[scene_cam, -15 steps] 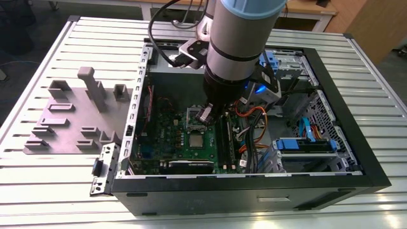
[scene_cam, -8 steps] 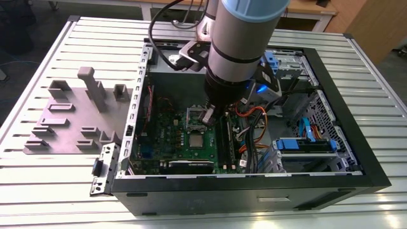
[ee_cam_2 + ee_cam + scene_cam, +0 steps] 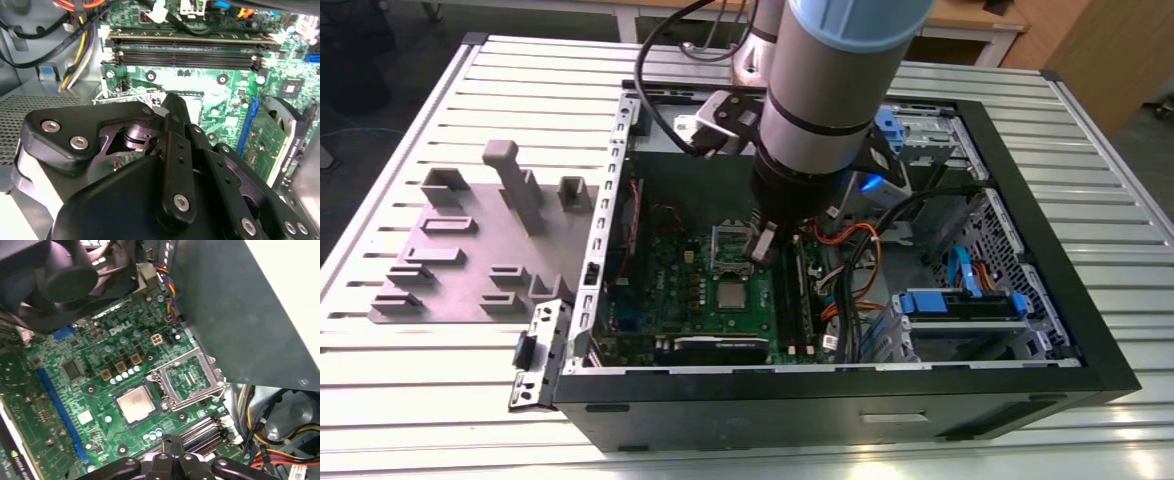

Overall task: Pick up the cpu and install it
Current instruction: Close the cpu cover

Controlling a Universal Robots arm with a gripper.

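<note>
The gripper (image 3: 765, 248) hangs low inside the case (image 3: 854, 395), its tips drawn together with nothing between them, as the first wrist view also shows (image 3: 172, 442). It hovers just over the board (image 3: 667, 290), near the memory slots (image 3: 195, 432) and just beside the socket.

The cpu (image 3: 134, 405) lies flat in the socket, silver top up, apart from the gripper. The frame (image 3: 190, 377) that would clamp it is swung open and lies beside it. I'd judge the chip already set in place but not locked down, which would explain the empty gripper so close by.

Room is tight. On the exterior view's right a tangle of cables (image 3: 854, 270) crowds the arm. On the exterior view's left the board is barer, up to the case's side wall. A card (image 3: 714, 348) lies along the board's near edge, just past the cpu. Straight up looks like the freest way. The grey plate (image 3: 467, 250) sits on the table (image 3: 400, 400) outside, well apart.
</note>
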